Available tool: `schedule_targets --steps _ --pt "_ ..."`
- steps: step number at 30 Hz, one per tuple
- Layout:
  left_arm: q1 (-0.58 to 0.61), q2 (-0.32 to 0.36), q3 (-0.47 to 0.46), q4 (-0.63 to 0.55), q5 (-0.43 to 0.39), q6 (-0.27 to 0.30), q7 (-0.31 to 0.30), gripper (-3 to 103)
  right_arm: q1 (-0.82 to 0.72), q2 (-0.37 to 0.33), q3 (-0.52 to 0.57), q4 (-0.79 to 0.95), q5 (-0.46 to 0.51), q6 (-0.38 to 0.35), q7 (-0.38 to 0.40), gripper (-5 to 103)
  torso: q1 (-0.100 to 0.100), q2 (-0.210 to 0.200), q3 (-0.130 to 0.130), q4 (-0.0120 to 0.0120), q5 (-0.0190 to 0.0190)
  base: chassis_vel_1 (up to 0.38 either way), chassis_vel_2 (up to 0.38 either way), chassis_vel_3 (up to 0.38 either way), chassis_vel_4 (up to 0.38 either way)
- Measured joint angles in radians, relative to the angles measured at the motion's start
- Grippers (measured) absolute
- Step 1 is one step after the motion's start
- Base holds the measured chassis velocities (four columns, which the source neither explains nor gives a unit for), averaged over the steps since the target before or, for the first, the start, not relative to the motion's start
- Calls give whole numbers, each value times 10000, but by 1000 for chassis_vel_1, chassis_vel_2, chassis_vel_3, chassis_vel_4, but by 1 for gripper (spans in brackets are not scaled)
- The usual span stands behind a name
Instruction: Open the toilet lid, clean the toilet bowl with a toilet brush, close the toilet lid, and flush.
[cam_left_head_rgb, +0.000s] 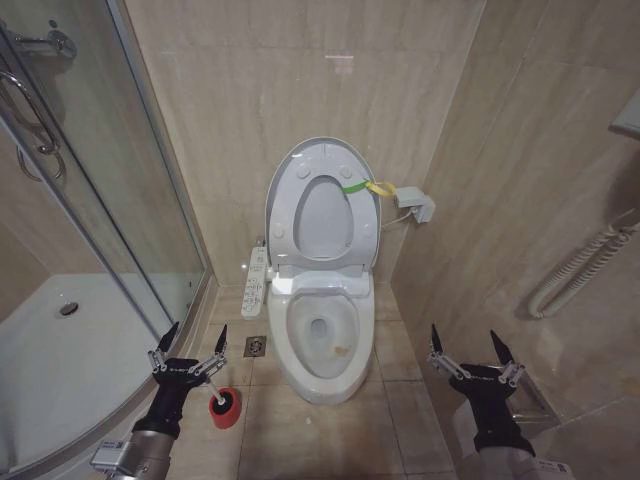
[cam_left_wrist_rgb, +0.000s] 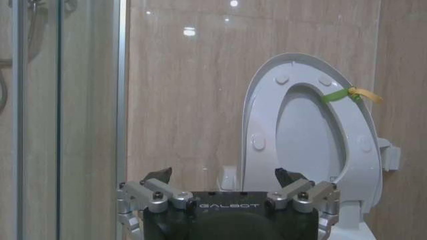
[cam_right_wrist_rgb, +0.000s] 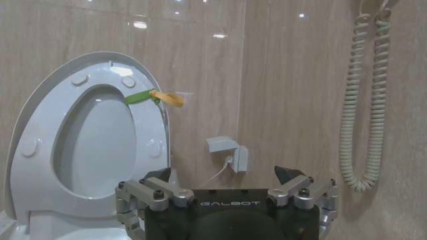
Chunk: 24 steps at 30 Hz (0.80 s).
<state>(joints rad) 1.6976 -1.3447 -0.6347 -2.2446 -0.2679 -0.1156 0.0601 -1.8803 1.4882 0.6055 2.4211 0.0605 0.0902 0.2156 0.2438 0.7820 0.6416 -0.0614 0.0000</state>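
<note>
The toilet lid (cam_left_head_rgb: 322, 218) stands upright against the wall with the ring seat raised against it, and a yellow-green strap (cam_left_head_rgb: 365, 187) hangs on its edge. The lid also faces both wrist cameras (cam_left_wrist_rgb: 303, 135) (cam_right_wrist_rgb: 93, 145). Below it the white toilet bowl (cam_left_head_rgb: 322, 335) lies uncovered. A red holder cup (cam_left_head_rgb: 226, 410) sits on the floor left of the bowl, with the toilet brush's white handle (cam_left_head_rgb: 212, 401) sticking out. My left gripper (cam_left_head_rgb: 197, 335) (cam_left_wrist_rgb: 222, 175) hovers open high above the floor. My right gripper (cam_left_head_rgb: 465, 338) (cam_right_wrist_rgb: 222, 174) is open and holds nothing, right of the bowl.
A glass shower enclosure (cam_left_head_rgb: 100, 200) bounds the left side. The long button panel (cam_left_head_rgb: 256, 282) and a floor drain (cam_left_head_rgb: 255, 346) lie left of the bowl. A wall socket box (cam_left_head_rgb: 415, 203) and a coiled hose (cam_left_head_rgb: 580, 270) are on the right walls.
</note>
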Motion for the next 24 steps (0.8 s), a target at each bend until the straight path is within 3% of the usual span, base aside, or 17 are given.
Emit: schedule_targets --steps 24 --pt "0 0 0 0 0 0 0 100 0 0 0 0 0 0 0 100 0 0 0 0 0 0 0 0 0"
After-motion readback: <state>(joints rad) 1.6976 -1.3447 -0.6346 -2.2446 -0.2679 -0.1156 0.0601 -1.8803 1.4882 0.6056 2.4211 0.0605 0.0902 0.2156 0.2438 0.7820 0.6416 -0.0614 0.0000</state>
